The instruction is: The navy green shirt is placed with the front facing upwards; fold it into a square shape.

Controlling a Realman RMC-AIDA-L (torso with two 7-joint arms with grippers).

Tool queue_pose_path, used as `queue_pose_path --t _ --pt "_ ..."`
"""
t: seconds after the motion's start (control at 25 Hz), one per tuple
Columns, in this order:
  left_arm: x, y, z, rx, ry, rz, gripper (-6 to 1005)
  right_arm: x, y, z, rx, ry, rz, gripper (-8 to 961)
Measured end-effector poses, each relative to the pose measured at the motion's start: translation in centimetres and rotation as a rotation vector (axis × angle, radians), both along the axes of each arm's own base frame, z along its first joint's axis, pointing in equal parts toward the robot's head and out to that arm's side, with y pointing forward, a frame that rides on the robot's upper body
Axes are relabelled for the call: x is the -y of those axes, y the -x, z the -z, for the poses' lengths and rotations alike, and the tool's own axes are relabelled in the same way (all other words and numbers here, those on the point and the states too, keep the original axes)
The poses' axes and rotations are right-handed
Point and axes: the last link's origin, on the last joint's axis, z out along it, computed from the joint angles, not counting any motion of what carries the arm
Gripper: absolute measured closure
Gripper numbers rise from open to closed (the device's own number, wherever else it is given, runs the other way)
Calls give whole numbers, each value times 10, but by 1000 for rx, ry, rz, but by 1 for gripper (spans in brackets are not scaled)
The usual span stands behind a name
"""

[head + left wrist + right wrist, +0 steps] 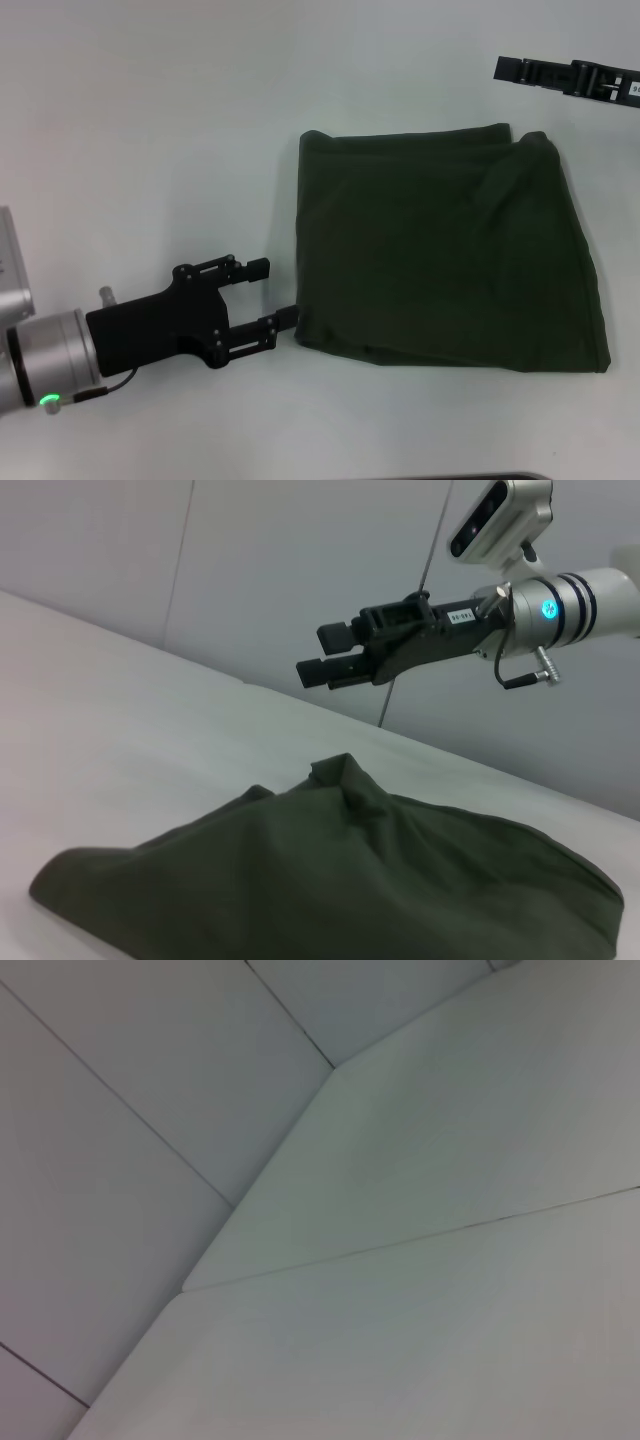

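The navy green shirt [450, 250] lies folded into a rough square on the white table, plain green side up, with no print showing. In the left wrist view the shirt [350, 890] is a low mound with a raised fold at its far edge. My left gripper [276, 292] hovers open just off the shirt's near left corner, with nothing between its fingers. My right gripper [512, 68] hangs past the far right corner, clear of the cloth. The left wrist view shows the right gripper [325, 652] well above the table, fingertips slightly apart and holding nothing.
The white table [150, 130] stretches bare to the left of and beyond the shirt. Its far edge meets grey wall panels [300, 560]. The right wrist view shows only table surface [450, 1340] and wall. A dark edge [470, 477] runs along the near side.
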Motion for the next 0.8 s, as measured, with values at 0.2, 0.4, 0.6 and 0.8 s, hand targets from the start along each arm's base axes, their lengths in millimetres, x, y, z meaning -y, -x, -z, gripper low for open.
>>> queue_pose_path --t 0.2,0.4,0.6,0.8 --pt "7 3 1 -1 5 -4 304 0 2 4 -3 8 -3 349" --pt "13 4 6 4 16 2 304 0 5 10 -8 13 -6 349" --pt "18 3 11 5 31 14 307 0 5 12 -12 17 -3 349" --pt "20 2 16 -1 30 25 307 0 6 13 -16 21 -4 349"
